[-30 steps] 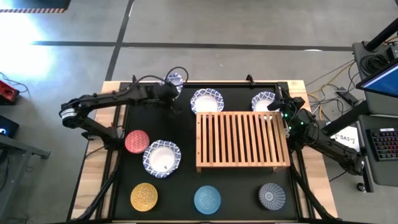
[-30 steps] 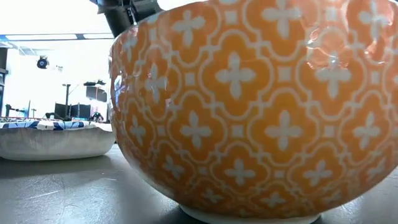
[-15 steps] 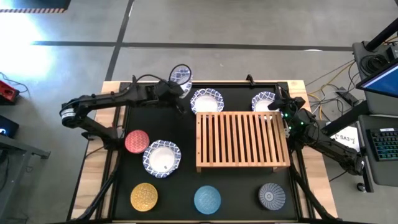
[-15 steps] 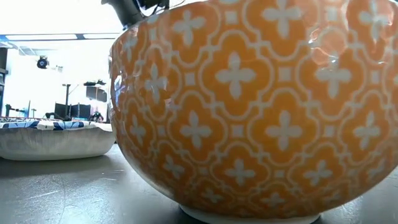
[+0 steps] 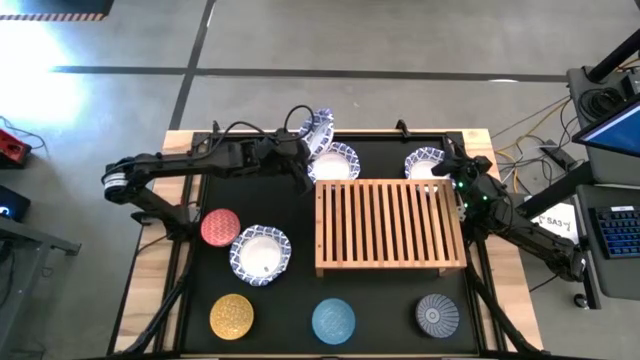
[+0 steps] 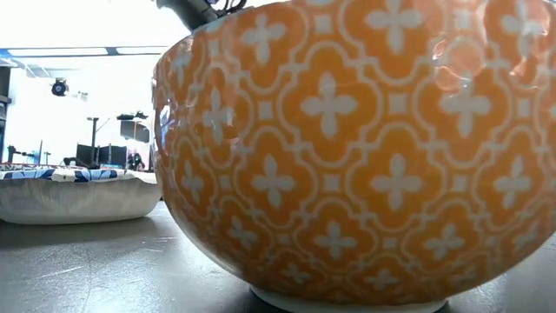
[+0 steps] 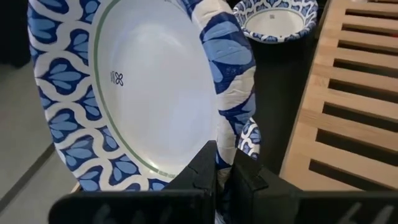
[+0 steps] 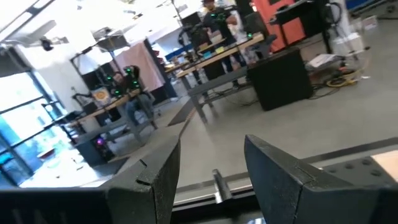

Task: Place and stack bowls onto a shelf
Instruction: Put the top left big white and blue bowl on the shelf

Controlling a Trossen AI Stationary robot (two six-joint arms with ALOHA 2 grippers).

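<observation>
My left gripper [image 5: 304, 156] is above the table's far edge, shut on a wide white bowl with a blue patterned rim [image 5: 318, 130] that stands tipped on its edge. Two more wide bowls [image 5: 335, 163] [image 5: 425, 163] sit on the black mat behind the light-wood slatted shelf [image 5: 390, 225], and another [image 5: 260, 253] sits left of it. The red [image 5: 220, 227], yellow [image 5: 232, 316], light blue [image 5: 333, 320] and dark grey [image 5: 437, 314] bowls rest on the mat. My right gripper [image 8: 214, 180] waits open at the far right. My left gripper pinches the bowl's rim [image 7: 227, 146] between its two fingers, one finger [image 7: 202, 171] on the inner white face and the other on the outer wall. The fingers come from the table's left, slanting down. The bowl is lifted clear and tipped almost on edge.
In the low view the yellow bowl [image 6: 347, 148] fills most of the picture, with a wide bowl [image 6: 78, 196] at the left. The left wrist view shows the shelf's slats [image 7: 354, 93] beside the held bowl. Cables and equipment lie beyond the table's right edge.
My left gripper has carried the held bowl toward the table's right edge along the far side and a little up. The gripper has tipped upward, and the bowl has turned further onto its edge.
</observation>
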